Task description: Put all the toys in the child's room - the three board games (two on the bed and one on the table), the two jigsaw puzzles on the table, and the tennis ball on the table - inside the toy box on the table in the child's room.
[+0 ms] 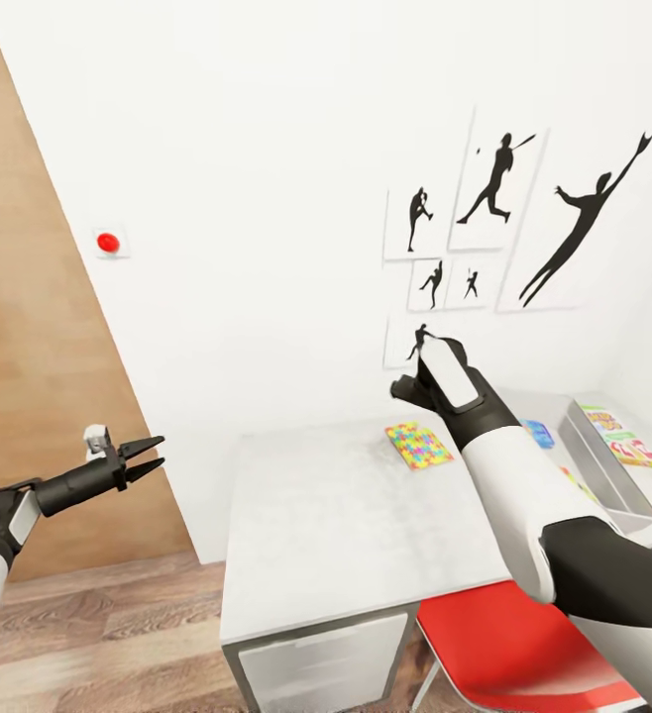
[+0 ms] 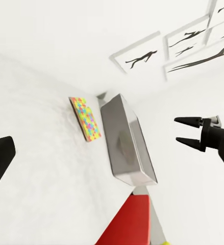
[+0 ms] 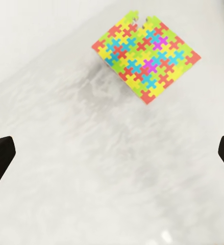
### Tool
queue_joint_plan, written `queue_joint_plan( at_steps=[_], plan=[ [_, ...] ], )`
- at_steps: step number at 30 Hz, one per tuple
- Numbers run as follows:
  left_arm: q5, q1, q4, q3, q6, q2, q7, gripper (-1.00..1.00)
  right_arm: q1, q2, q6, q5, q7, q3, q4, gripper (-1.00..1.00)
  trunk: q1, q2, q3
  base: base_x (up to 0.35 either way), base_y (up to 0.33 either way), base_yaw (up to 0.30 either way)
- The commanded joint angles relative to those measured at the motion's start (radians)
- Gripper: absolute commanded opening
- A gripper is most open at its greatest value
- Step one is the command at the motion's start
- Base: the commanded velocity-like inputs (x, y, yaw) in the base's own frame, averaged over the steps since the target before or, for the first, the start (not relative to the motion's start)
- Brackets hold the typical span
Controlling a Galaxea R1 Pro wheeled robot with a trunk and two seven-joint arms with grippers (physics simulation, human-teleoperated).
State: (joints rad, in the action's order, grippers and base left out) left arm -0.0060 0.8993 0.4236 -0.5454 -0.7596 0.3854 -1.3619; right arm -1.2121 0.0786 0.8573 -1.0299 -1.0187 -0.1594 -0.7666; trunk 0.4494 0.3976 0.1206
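A colourful jigsaw puzzle (image 1: 417,444) (image 2: 86,118) (image 3: 145,56) lies flat on the white table (image 1: 346,525). My right gripper (image 3: 112,153) (image 2: 185,130) hovers open above the bare tabletop just short of it, holding nothing. To the right stands the grey toy box (image 1: 603,470) (image 2: 127,145), and a white-green board game (image 1: 623,436) appears to lie beside it. A blue board game (image 1: 539,433) peeks out beside the box behind my right forearm. My left gripper (image 1: 158,451) hangs open and empty off the table's left end. The tennis ball and the bed are out of view.
A red chair (image 1: 524,644) (image 2: 129,222) is tucked under the table's near edge, beside a white drawer (image 1: 316,663). A wooden panel (image 1: 29,347) lines the left side. The white wall behind carries silhouette pictures (image 1: 494,198) and a red button (image 1: 108,242).
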Motion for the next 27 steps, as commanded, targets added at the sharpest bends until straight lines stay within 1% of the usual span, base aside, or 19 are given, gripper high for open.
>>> queue_joint_plan(
  at_steps=[1, 4, 7, 9, 12, 18, 27],
  plan=[
    [-0.001, 0.001, 0.000, -0.002, -0.010, 0.000, -0.003, 1.00, -0.002, -0.003, -0.011, -0.009, -0.008, -0.003, 0.004, 1.00, 0.001, 0.002, 0.004, 0.000, 0.000, 0.000],
    [-0.002, 0.001, 0.000, -0.002, -0.011, 0.001, -0.001, 1.00, -0.002, -0.006, -0.028, -0.009, -0.006, -0.004, 0.016, 1.00, 0.001, 0.002, 0.009, 0.000, 0.000, 0.000],
    [-0.003, 0.001, 0.000, -0.002, -0.012, 0.002, 0.006, 1.00, -0.009, -0.017, -0.041, -0.009, -0.003, -0.005, 0.031, 1.00, 0.001, 0.002, 0.014, 0.000, 0.000, 0.000],
    [-0.004, 0.001, 0.000, -0.002, -0.012, 0.002, 0.014, 1.00, -0.014, -0.031, -0.048, -0.009, 0.002, -0.006, 0.039, 1.00, 0.001, 0.002, 0.017, 0.000, 0.000, 0.000],
    [-0.005, 0.001, 0.000, -0.003, -0.012, 0.003, 0.030, 1.00, -0.015, -0.038, -0.051, -0.009, 0.010, -0.006, 0.042, 1.00, 0.001, 0.002, 0.022, 0.000, 0.000, 0.000],
    [-0.005, 0.001, 0.000, -0.002, -0.012, 0.003, 0.041, 1.00, -0.016, -0.044, -0.053, -0.008, 0.020, -0.007, 0.043, 1.00, 0.001, 0.002, 0.032, 0.000, 0.000, 0.000],
    [-0.005, 0.001, 0.000, -0.002, -0.012, 0.004, 0.044, 1.00, -0.016, -0.045, -0.055, -0.007, 0.022, -0.008, 0.043, 1.00, 0.001, 0.002, 0.047, 0.000, 0.000, 0.000]
  ],
)
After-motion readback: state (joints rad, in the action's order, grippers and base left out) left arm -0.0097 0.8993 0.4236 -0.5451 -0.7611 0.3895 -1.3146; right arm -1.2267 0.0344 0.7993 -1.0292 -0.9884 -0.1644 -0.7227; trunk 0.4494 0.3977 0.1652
